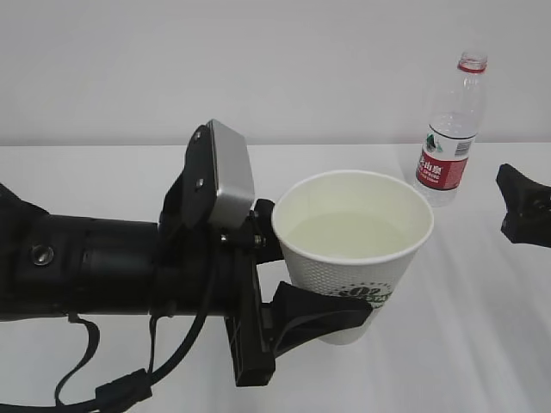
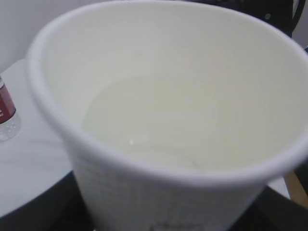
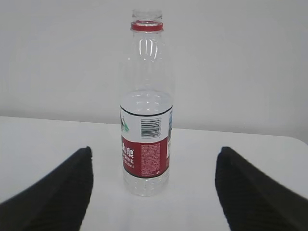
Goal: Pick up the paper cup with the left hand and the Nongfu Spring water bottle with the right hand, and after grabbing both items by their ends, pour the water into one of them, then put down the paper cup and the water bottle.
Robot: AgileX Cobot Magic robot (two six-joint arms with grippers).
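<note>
Cup (image 1: 353, 249) clamped in left gripper (image 1: 323, 284), upright, water (image 1: 349, 235) inside. Bottle (image 1: 449, 129) stands upright on table, well apart, ahead of spread, empty right gripper (image 3: 153, 192). Cup base, table beneath hidden; bottle looks empty, uncertain.

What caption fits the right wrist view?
Open right gripper faces the uncapped, apparently empty water bottle standing upright on the white table.
</note>
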